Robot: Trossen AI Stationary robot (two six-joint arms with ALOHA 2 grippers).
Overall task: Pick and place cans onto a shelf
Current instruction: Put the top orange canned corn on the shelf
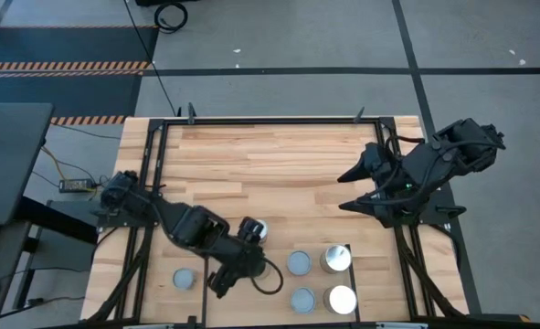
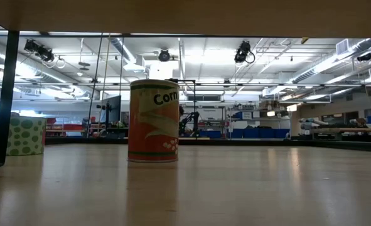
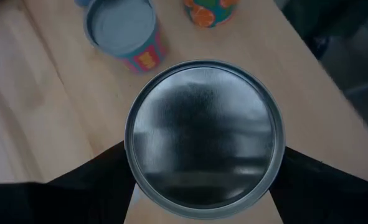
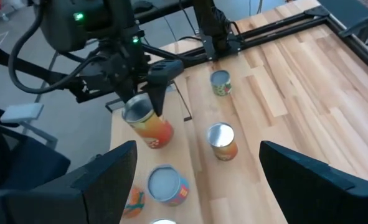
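My left gripper (image 1: 238,270) is over the table's near side, shut on a silver-topped can with orange sides (image 3: 202,134), which also shows in the right wrist view (image 4: 147,124). The shelf (image 1: 271,309) is a light-wood board between thin black rails at the near edge. Several cans stand on it (image 1: 299,263) (image 1: 336,259) (image 1: 342,299). One can (image 1: 253,228) stands just beyond the gripper and another (image 1: 185,279) to its left. My right gripper (image 1: 354,190) is open and empty at the table's right side. My left gripper pinches the can between its two fingers, on opposite sides of the wall just under the top rim (image 3: 131,165). The fingers come from above, pointing down. The can is tilted in the right wrist view; I cannot tell whether its bottom touches the wood.
In the low view a can marked Corn (image 2: 154,120) stands upright on the tabletop, and a green-dotted can (image 2: 25,135) stands at the left beyond a black leg (image 2: 8,94). Black frame rails (image 1: 270,120) run along the table's edges. The far half of the table is bare wood.
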